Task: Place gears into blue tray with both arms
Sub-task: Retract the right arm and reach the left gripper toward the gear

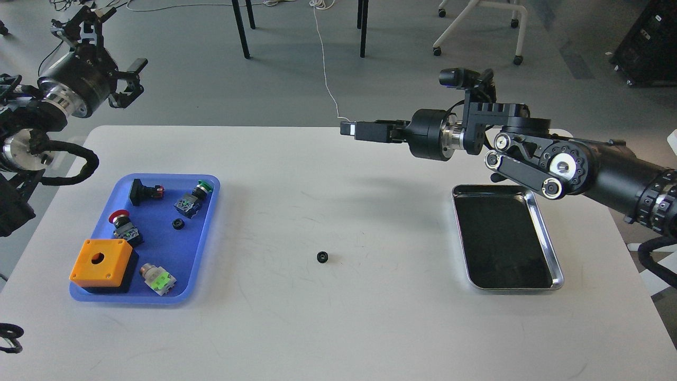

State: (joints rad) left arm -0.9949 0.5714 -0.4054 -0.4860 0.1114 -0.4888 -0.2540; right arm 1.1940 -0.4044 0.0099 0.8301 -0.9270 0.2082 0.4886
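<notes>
You have a white table (pixel 338 328) filling most of the head view, with your right arm (pixel 582 164) reaching in from the right, held above the tabletop. Its gripper (pixel 353 129) points left over the far middle of the table, and its fingers look pressed together with nothing between them. Your left arm (pixel 58 100) is raised at the upper left, off the table's edge; its gripper (pixel 92 24) is spread open, with nothing between its fingers. A shiny steel tray (pixel 550 248) with a dark bottom lies on the right. The blue tray (pixel 209 233) lies on the left, holding an orange box (pixel 100 262) on a black base, a black push-button switch (pixel 144 191), a green one (pixel 194 198), a red one (pixel 122 225), a pale green-based one (pixel 157 278), and one black gear (pixel 177 224). A second gear (pixel 322 257) lies on the bare table between the two trays.
</notes>
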